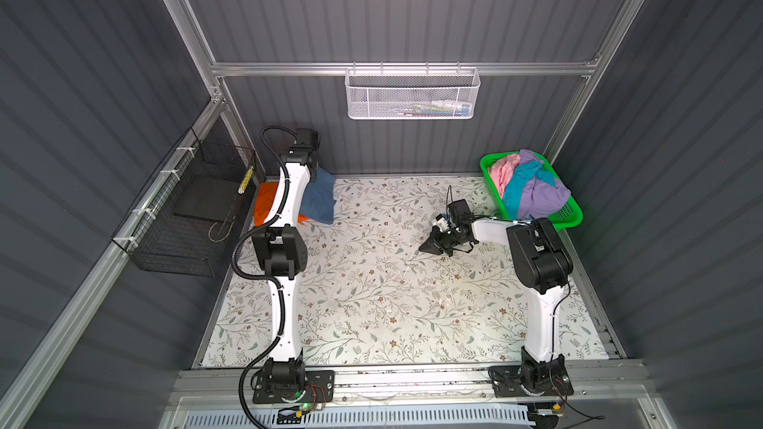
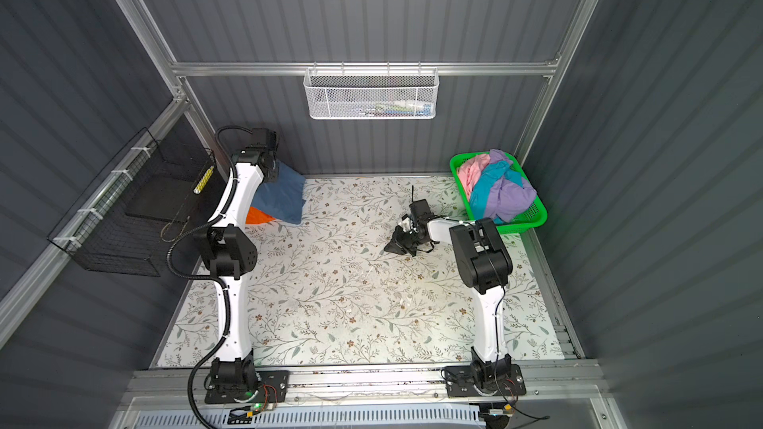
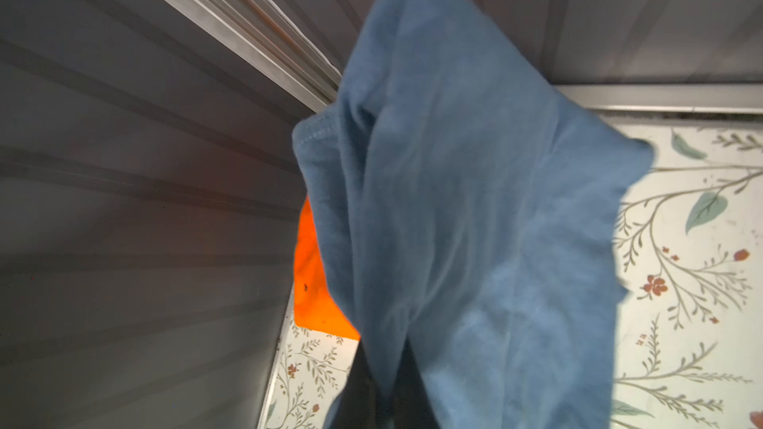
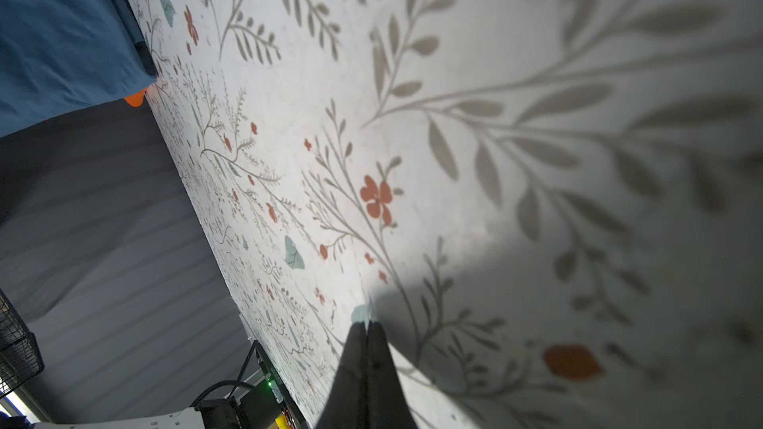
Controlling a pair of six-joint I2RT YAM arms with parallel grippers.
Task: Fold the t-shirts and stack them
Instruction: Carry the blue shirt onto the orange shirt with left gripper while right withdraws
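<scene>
Straight below the left gripper (image 3: pixel 384 400), which is clenched on the dusty blue t-shirt (image 1: pixel 320 196), the cloth hangs lengthwise over the orange t-shirt (image 1: pixel 264 206) lying on the table (image 1: pixel 371 303), while the right gripper (image 1: pixel 427 246), clenched and empty, sits well apart.

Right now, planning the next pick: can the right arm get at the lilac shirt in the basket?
Probably yes. The right gripper is empty, shut, low over the table near the basket, and the lilac shirt lies on top there, uncovered. The jaws must open first.
</scene>
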